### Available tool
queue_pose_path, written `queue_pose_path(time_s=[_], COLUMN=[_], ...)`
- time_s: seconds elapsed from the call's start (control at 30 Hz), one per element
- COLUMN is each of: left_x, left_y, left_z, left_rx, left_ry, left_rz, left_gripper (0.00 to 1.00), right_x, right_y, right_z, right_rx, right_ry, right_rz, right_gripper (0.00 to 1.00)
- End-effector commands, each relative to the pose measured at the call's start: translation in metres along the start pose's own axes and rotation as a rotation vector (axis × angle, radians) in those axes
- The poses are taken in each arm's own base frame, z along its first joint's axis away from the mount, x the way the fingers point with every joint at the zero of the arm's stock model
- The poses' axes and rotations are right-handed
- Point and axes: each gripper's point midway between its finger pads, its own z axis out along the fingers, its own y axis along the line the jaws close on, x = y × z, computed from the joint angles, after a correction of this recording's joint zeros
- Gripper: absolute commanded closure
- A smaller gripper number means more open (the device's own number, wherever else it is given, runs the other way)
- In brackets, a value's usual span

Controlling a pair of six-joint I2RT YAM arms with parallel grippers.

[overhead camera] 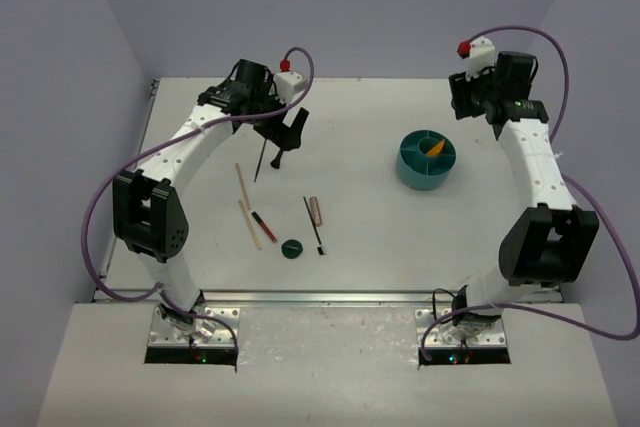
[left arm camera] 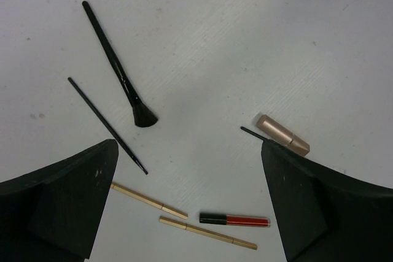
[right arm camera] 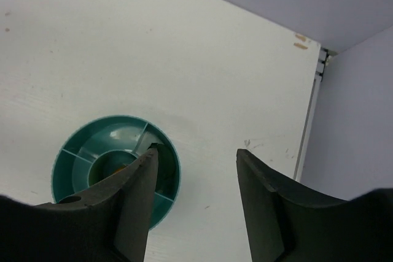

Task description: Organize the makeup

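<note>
Nearest me I read one dark green disc on the surface. Behind it the red-black pencil, wooden sticks, a thin black brush and the beige tube lie with long axes near-to-far. Beyond, the left gripper hovers, fingers apart and empty, over two more black brushes (bristle head toward the sticks). Open surface separates these from the teal container holding the orange wedge. The right gripper has its fingers apart, empty.

White tabletop. Right of centre in the overhead view, a teal container with an orange wedge inside; lower middle — a dark green disc. The left wrist view shows a glossy black broad brush, a black thin brush, pale tan wooden sticks, a pencil part black, part red, and a beige tube. The left arm is white with black joints
</note>
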Motion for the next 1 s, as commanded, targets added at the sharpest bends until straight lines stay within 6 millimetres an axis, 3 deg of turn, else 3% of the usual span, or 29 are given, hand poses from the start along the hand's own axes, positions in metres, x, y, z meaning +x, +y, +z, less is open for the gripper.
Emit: queue_pose_path(time_s=[0.0,0.03,0.1,0.27,0.33,0.37,0.5,0.6,0.67,0.73,0.97], left_x=[-0.001,0.002,0.008,0.030,0.035,0.039,0.050,0.058,0.069,0.077,0.096], left_y=[0.048,0.062,0.082,0.134,0.145,0.150,0.162,0.165,0.173,0.168,0.160], left_z=[-0.005,-0.006,-0.011,-0.030,-0.039,-0.043,-0.055,-0.058,-0.063,-0.062,-0.059], left_rx=[-0.155,-0.181,-0.217,-0.381,-0.449,-0.468,-0.501,-0.510,-0.525,-0.517,-0.497], left_ry=[-0.003,-0.002,-0.007,-0.002,-0.011,-0.013,-0.029,-0.030,-0.038,-0.031,0.011], left_rz=[-0.037,-0.080,-0.158,-0.261,-0.234,-0.235,-0.271,-0.305,-0.327,-0.316,-0.271], left_gripper=[0.00,0.00,0.00,0.00,0.00,0.00,0.00,0.00,0.00,0.00,0.00], right_x=[-0.066,-0.067,-0.060,-0.002,0.021,0.028,0.061,0.084,0.117,0.132,0.143], right_y=[0.031,0.054,0.137,0.312,0.355,0.388,0.442,0.463,0.481,0.491,0.515], right_z=[-0.044,-0.044,-0.046,-0.061,-0.066,-0.078,-0.068,-0.062,-0.053,-0.048,-0.033], right_rx=[-0.056,-0.092,-0.254,-0.699,-0.793,-0.865,-0.945,-0.985,-1.011,-1.012,-1.030], right_ry=[-0.165,-0.156,-0.129,-0.106,-0.081,-0.085,0.005,0.060,0.133,0.158,0.151], right_rz=[-0.066,-0.127,-0.307,-0.407,-0.442,-0.485,-0.548,-0.540,-0.567,-0.580,-0.548], right_gripper=[0.41,0.39,0.36,0.36,0.36,0.36,0.37,0.37,0.39,0.41,0.42])
